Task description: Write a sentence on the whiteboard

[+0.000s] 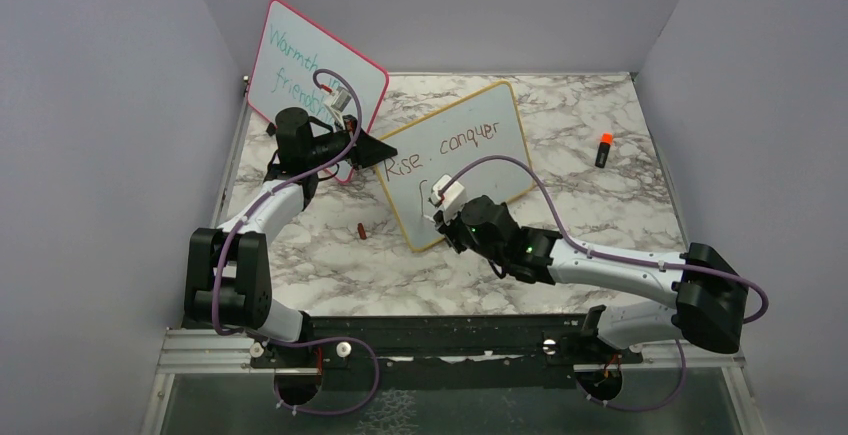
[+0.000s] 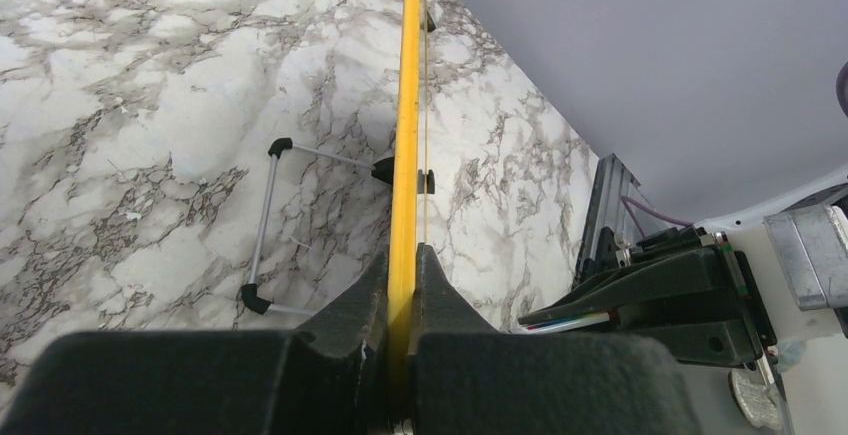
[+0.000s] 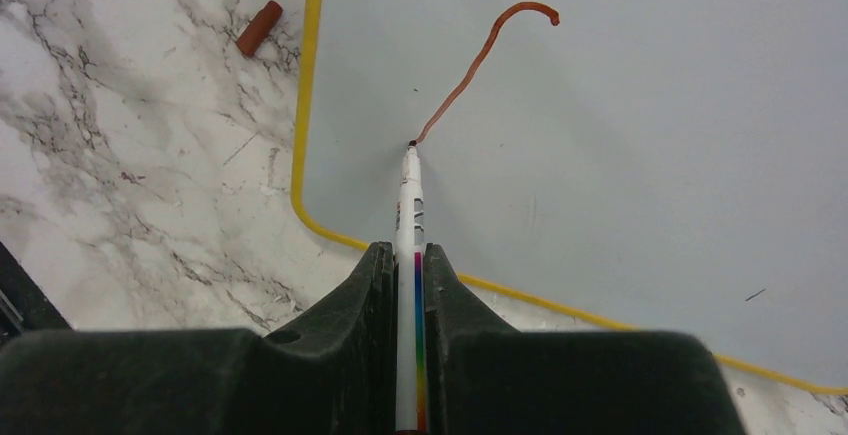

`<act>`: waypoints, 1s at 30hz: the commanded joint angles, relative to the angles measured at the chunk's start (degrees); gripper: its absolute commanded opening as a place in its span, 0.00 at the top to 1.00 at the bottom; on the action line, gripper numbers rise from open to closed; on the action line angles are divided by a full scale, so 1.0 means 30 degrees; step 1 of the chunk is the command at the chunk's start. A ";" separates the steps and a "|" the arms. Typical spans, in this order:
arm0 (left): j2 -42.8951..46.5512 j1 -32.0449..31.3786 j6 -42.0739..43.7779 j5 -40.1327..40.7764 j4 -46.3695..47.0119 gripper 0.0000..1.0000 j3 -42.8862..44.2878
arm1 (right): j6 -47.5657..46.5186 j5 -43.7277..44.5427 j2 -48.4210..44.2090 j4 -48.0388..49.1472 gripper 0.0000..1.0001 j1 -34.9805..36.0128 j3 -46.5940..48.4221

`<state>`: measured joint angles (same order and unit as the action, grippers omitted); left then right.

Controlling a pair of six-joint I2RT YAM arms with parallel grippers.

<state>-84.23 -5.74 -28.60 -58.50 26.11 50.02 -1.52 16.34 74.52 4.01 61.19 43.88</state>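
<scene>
Left gripper (image 2: 403, 255) pinching whiteboard (image 1: 470, 160) by yellow edge. Right gripper (image 3: 408, 255) clamped on marker (image 3: 409, 205), tip touching board at end of curved stroke (image 3: 480, 60) below sentence (image 1: 468, 135). Cap (image 3: 259, 27) on table beside board's corner.

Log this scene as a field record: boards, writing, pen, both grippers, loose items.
whiteboard: yellow frame, held by its edge
sentence: "Rise. conquer" written
stroke: one curved line below the words
pen: tip on the whiteboard at the stroke's end
right gripper: shut on pen
left gripper: shut on whiteboard frame
pink board: behind, teal writing
cap: on marble, left of whiteboard
marker: orange tip, right of whiteboard
</scene>
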 commanded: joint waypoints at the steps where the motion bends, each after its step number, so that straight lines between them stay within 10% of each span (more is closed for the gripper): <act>1: 0.0095 0.0155 0.0276 -0.0041 -0.0324 1.00 -0.0179 | 0.0241 -0.0917 -0.0484 0.0168 0.99 0.0200 0.0214; 30: 0.0126 0.0155 0.0275 -0.0041 -0.0324 1.00 -0.0179 | 0.0691 0.2460 0.0475 0.3301 0.99 0.0200 0.0331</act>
<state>-84.23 -5.74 -28.60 -58.50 26.11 50.02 0.47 20.97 75.18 11.66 61.45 43.88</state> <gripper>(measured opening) 0.037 0.165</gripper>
